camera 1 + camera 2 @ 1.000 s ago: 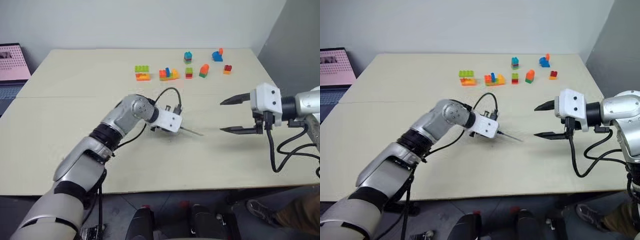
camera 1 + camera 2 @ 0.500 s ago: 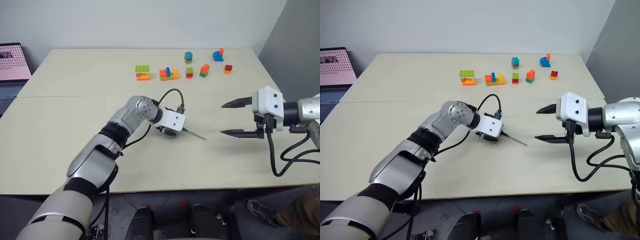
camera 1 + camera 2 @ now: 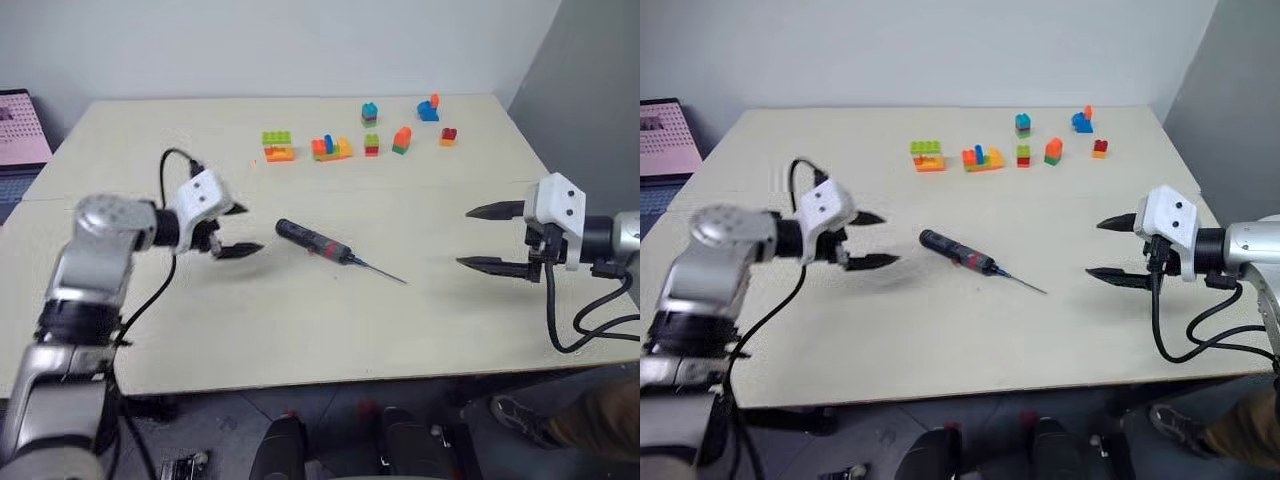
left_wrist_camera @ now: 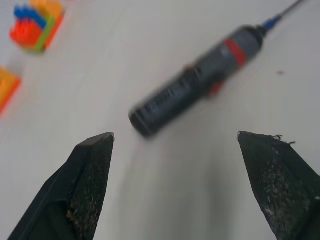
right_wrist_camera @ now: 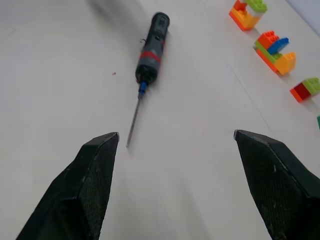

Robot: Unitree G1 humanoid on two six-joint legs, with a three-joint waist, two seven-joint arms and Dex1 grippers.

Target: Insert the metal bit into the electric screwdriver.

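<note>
The left gripper point(image 3: 238, 230) hovers above the bench point(image 3: 150, 300) at its left side, pointing toward the middle, jaws spread wide and holding nothing. The right gripper point(image 3: 478, 237) hangs over the right side, pointing inward, jaws likewise wide apart and empty. Between them, apart from both, one electric screwdriver point(image 3: 312, 241) lies flat on the bench with one metal bit point(image 3: 382, 272) projecting from its tapered tip toward the right gripper; it appears seated in the tip, though the joint is too small to be sure. Near the far edge sit about seven small clusters of toy bricks point(image 3: 333, 148).
</note>
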